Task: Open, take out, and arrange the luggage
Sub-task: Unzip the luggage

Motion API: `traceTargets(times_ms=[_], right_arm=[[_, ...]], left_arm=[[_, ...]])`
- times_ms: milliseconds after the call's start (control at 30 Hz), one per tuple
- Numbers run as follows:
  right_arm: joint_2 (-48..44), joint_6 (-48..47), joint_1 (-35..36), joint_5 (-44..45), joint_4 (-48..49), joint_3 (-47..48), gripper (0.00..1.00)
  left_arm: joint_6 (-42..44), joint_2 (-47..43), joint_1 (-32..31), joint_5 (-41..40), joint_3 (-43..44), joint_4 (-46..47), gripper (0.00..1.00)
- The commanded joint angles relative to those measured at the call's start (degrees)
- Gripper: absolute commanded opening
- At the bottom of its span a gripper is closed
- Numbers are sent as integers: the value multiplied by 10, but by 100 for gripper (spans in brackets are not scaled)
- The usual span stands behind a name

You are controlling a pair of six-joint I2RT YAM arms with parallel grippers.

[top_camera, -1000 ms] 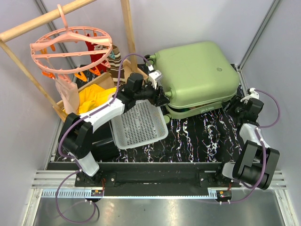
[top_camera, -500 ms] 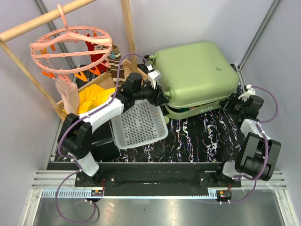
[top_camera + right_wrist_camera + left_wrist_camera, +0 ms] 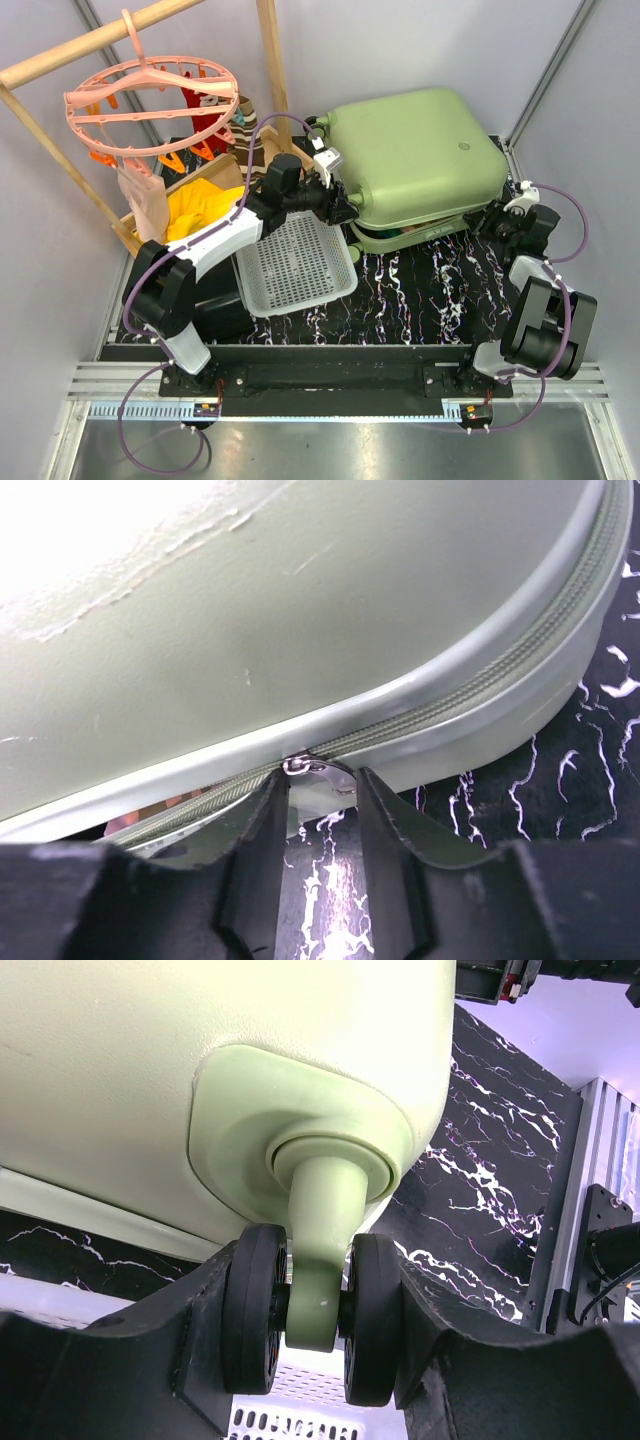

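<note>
Luggage [image 3: 420, 150] lies flat at the far right of the counter [image 3: 430, 290], wheels pointing left. It is partly unzipped. Its two shells are parted along the near edge, and a dark slit shows there from the top view.

Left end effector [image 3: 312, 1300]: at the luggage's near-left corner. In the wrist view the double caster [image 3: 255, 1310] sits between the two black fingers [image 3: 150, 1360], one finger against the outer face of each wheel. I read this as clamped on the caster. The green stem runs up between the wheels into the shell's corner housing. The white perforated basket [image 3: 295, 265] lies just below this end effector, beside the luggage.

Right end effector [image 3: 322, 790]: at the luggage's right side, low against the seam. Its fingers stand apart, with marbled counter visible through the gap. The metal zipper pull [image 3: 318, 770] hangs right at their tips, spanning the gap. I cannot tell whether it is pinched. To the right of the pull the zipper [image 3: 480, 695] is closed, and to the left the seam gapes.

Markings: one small round emblem [image 3: 465, 147] on the upper shell, too small to read.
</note>
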Motion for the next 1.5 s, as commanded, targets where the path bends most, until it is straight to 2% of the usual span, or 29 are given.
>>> traceTargets(times_ms=[0,267,400,567,767,900,1000,1300,1467], right_arm=[[13,-15,10,-19,69,-1,38],[17,-28,12,-1,107,-19,27],[16,-28,12,15,119,-27,10],[14,-23,12,40,118,-31,1],[-7,-17,14,84,122,-43,0],[-38,-40,35,219,77,-40,0],[-43,-36,36,253,73,-38,0],[-12,-30,36,317,40,16,0],[-14,-14,36,289,4,43,0]], left_arm=[[-16,-55,63,-120,27,31,0],[-17,-51,65,-120,28,25,0],[-19,-51,66,-122,27,25,0],[-20,-56,67,-128,23,27,0],[-23,-62,69,-130,9,32,0],[-24,-66,69,-130,5,33,0],[-25,-69,69,-128,2,35,0],[-28,-76,71,-124,-15,40,0],[-37,-76,71,-118,-19,48,0]])
